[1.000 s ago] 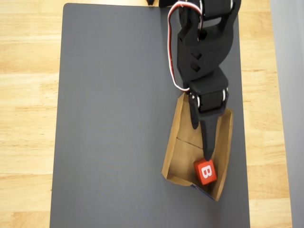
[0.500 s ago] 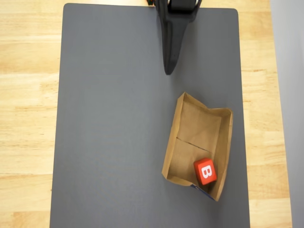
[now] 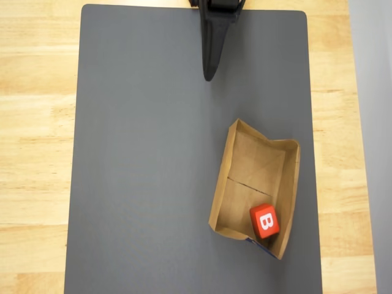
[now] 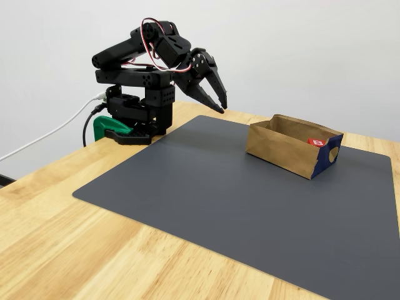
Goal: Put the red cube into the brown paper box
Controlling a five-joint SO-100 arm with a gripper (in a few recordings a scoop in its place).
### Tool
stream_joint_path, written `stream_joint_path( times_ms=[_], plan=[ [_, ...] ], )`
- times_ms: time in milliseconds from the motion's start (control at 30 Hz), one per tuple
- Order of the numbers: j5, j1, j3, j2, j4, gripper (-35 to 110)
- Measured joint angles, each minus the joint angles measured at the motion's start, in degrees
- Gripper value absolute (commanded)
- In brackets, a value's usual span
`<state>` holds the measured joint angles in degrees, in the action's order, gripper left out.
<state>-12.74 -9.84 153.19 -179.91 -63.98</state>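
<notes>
Looks like a robotics lab or test bench: bare light wooden butcher-block tabletop (image 4: 75, 250) against a plain white wall (image 4: 300, 50), nothing domestic on it. A large dark grey rectangular mat (image 3: 153, 153) marks out a work area, and a small black servo arm with exposed red-and-white wiring (image 4: 153, 69) is fixed at the table's far edge on a green clamp (image 4: 106, 128), with white and black cables (image 4: 56, 134) trailing off the side. Props are minimal, a folded brown kraft paper tray (image 4: 284, 147) holding a small red lettered block (image 3: 264, 221), typical of a manipulation trial setup.

Creased brown paper box (image 3: 245, 177), matt grey mat (image 3: 147, 153), grained wooden table (image 3: 33, 122).
</notes>
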Motion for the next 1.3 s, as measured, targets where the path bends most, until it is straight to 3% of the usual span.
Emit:
stream_joint_path(
  times_ms=[1300],
  plan=[
    [6.4,-1.4,0.0,-0.1,0.4,0]
  ],
)
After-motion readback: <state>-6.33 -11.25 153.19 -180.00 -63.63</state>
